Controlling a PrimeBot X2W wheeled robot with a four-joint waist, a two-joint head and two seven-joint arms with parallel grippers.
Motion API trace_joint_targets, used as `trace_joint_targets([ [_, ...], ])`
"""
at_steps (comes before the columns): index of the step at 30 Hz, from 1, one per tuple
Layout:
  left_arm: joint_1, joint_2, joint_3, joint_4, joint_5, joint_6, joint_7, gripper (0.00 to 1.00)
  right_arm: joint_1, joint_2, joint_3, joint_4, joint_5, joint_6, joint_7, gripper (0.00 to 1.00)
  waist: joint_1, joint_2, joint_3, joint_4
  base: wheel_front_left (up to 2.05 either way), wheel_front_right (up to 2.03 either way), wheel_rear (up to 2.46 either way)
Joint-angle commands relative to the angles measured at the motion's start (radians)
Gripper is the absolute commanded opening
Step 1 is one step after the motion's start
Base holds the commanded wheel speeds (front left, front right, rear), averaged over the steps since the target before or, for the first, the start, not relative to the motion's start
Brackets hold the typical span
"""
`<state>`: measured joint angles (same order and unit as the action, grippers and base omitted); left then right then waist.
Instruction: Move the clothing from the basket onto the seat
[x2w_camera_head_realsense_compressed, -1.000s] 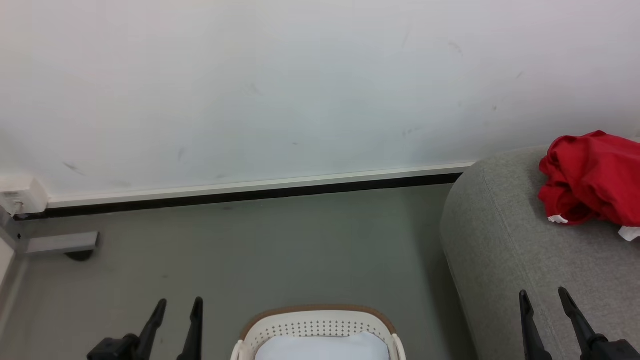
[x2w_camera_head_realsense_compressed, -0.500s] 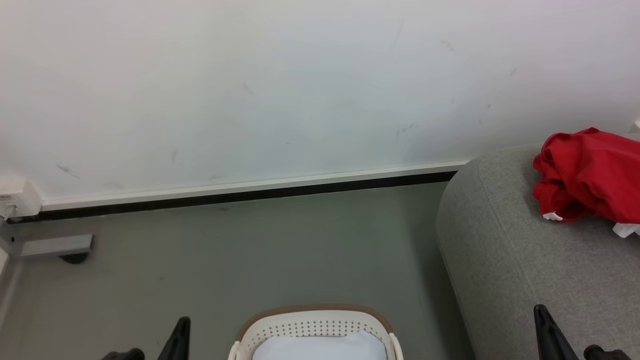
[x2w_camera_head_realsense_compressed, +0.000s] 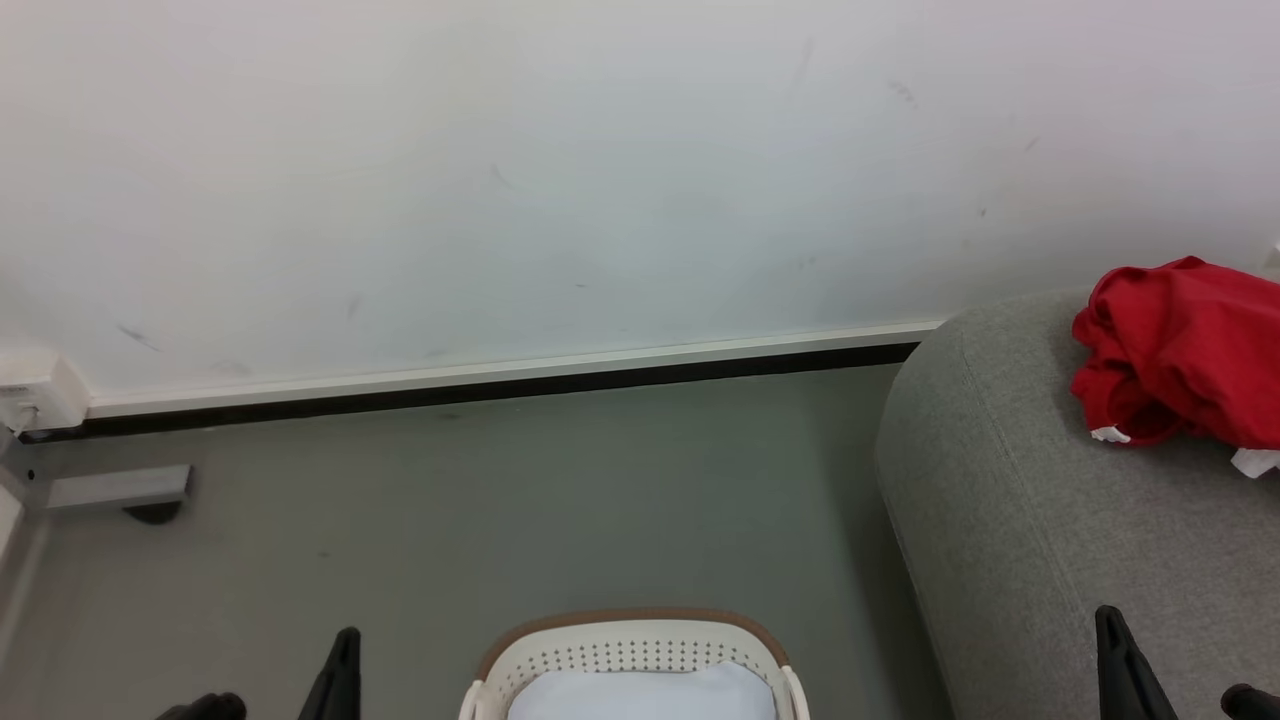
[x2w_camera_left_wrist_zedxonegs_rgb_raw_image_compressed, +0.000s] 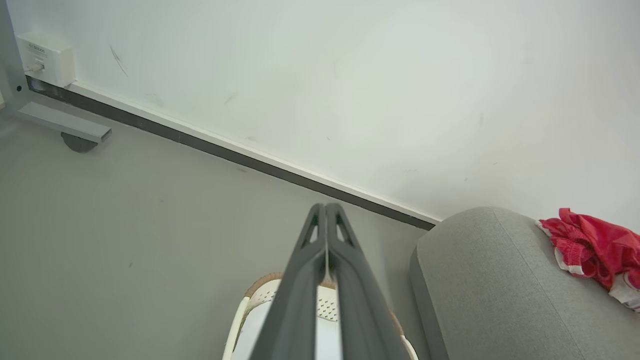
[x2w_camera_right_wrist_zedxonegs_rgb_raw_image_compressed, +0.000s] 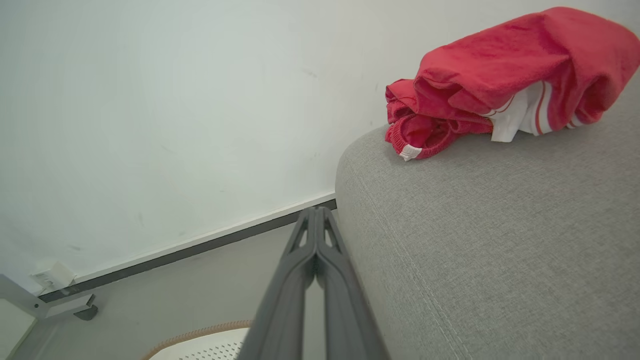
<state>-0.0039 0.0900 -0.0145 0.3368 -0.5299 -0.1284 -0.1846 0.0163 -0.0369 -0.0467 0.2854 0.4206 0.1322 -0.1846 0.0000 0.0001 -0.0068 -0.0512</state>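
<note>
Left gripper (x2w_camera_left_wrist_zedxonegs_rgb_raw_image_compressed: 325, 207): both dark fingers pressed together along their whole length, tips meeting, pinching nothing. Held off the floor (x2w_camera_head_realsense_compressed: 560, 480), crossing in front of the basket (x2w_camera_head_realsense_compressed: 630, 620) in the left wrist view. From the head, a single dark spike at near left (x2w_camera_head_realsense_compressed: 345, 650), pointing toward the far wall (x2w_camera_head_realsense_compressed: 600, 160).

Right gripper (x2w_camera_right_wrist_zedxonegs_rgb_raw_image_compressed: 316, 211): likewise pressed shut tip to tip, empty, poised just beside the left flank of the seat (x2w_camera_right_wrist_zedxonegs_rgb_raw_image_compressed: 500, 250), contact not discernible. From the head, at near right (x2w_camera_head_realsense_compressed: 1112, 630), over the seat's near edge.

Clothing (x2w_camera_right_wrist_zedxonegs_rgb_raw_image_compressed: 500, 65): crumpled red heap with white stripes and a white cuff, resting on top of the seat at far right, close to the wall and well apart from both grippers.

Basket: white, perforated, brown-rimmed, on the grey floor at near centre, between the two grippers and just left of the seat. Pale smooth surface inside.

Surroundings: white skirting (x2w_camera_head_realsense_compressed: 500, 370) over a dark strip along the wall's foot. Small white box (x2w_camera_left_wrist_zedxonegs_rgb_raw_image_compressed: 47, 57) low on the wall at far left, grey metal foot (x2w_camera_left_wrist_zedxonegs_rgb_raw_image_compressed: 65, 125) with a dark caster just below it.

Arms: both low, with little beyond the fingers in frame.
</note>
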Motion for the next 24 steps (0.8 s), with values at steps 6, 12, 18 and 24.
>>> trace_joint_targets([
  [6,-0.034,0.001,0.017,-0.026,-0.113,-0.001,0.029,0.0,-0.038,-0.01,-0.011,-0.022,0.124,0.0,0.027,0.0,0.0,-0.0001,0.001,0.003,0.0,0.0,0.0],
  [12,-0.041,-0.003,0.027,-0.033,-0.2,-0.001,0.053,0.0,-0.047,-0.011,-0.016,-0.025,0.22,-0.001,0.052,0.0,0.0,-0.0001,0.001,0.006,0.0,0.0,0.0],
  [18,-0.048,-0.006,0.036,-0.039,-0.282,-0.001,0.076,0.0,-0.055,-0.011,-0.021,-0.026,0.31,-0.001,0.074,0.0,0.0,-0.0001,0.002,0.009,0.0,0.0,0.0],
  [24,-0.054,-0.009,0.045,-0.044,-0.359,-0.001,0.097,0.0,-0.063,-0.012,-0.026,-0.028,0.394,-0.001,0.095,0.0,0.0,-0.0001,0.002,0.011,0.0,0.0,0.0],
])
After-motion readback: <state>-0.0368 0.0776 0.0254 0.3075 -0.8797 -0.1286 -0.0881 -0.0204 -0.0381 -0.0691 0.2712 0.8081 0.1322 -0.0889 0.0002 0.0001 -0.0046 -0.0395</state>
